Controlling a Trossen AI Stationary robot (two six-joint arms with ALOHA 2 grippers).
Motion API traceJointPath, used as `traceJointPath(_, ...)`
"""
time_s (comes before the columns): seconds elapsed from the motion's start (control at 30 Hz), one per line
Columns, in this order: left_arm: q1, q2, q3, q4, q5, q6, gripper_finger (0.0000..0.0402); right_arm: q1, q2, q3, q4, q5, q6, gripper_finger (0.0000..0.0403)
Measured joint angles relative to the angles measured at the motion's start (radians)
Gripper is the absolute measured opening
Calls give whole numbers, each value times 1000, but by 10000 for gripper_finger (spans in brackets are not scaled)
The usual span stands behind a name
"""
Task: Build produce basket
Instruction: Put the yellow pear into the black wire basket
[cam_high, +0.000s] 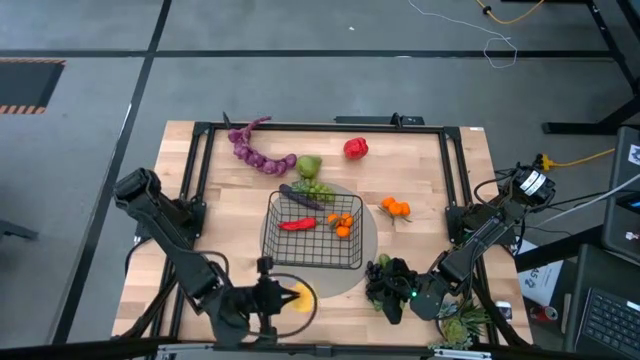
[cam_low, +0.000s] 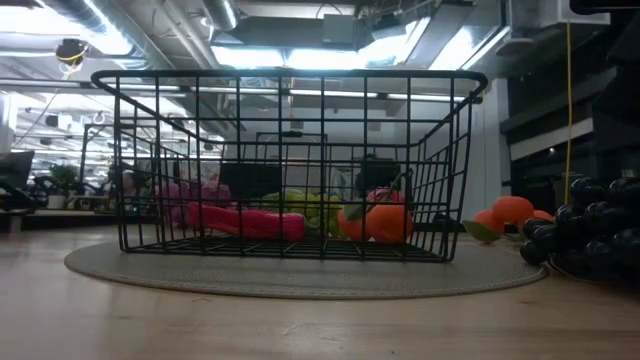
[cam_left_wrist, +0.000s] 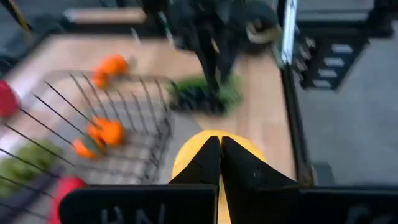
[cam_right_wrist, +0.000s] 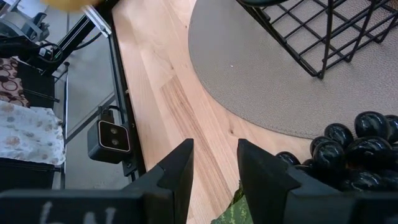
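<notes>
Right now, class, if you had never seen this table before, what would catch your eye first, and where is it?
The black wire basket stands on a round grey mat at the table's middle, with a red chili and small oranges inside. At the near edge, the left claw is shut over a yellow lemon. Near the right claw, which grips nothing, lie dark grapes, and a purple string curls at the far side.

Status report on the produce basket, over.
Left tool shut above the lemon. Right tool open by the grapes. Basket holds chili, oranges. Nothing blocking.
</notes>
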Motion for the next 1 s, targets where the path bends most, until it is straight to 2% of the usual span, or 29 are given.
traceJointPath(0.17, 1, -27, 0, 22, -186, 121, 0, 0, 0, 0, 0, 1, -2, 126)
traceJointPath(0.3, 15, -27, 0, 21, -253, 179, 0, 0, 0, 0, 0, 1, -30, 126)
traceJointPath(0.43, 63, -26, 0, 17, -258, 223, 0, 0, 0, 0, 1, 1, -45, 126)
traceJointPath(0.73, 226, -19, 0, -72, -256, 210, 3, 0, 0, 0, 1, 57, -112, 126)
traceJointPath(1.0, 360, -19, 0, -72, -186, 170, 60, 0, 0, 0, 1, 61, -158, 126)
